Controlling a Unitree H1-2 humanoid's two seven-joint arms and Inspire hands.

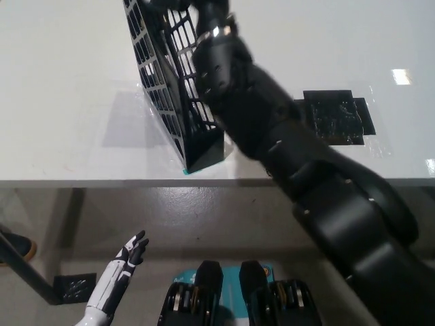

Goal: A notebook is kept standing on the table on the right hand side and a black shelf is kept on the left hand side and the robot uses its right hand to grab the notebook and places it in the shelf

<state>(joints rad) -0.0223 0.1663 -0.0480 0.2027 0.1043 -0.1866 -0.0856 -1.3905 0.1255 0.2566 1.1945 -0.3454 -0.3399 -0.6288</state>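
One black shelf (170, 88), one black tape patch (338, 117), one table (68, 102).

The shelf (173, 88) is black throughout, its walls a grid of rectangular openings through which the white table (68, 81) shows, and a small teal mark sits on the table at the shelf's near corner. The right arm (285, 149) is glossy black with one silver ring near the wrist, and a black tape patch (338, 117) with a wrinkled, shiny surface lies on the white tabletop. The left hand (126, 261) is white with black fingers, seen against a grey-beige floor (204, 217).
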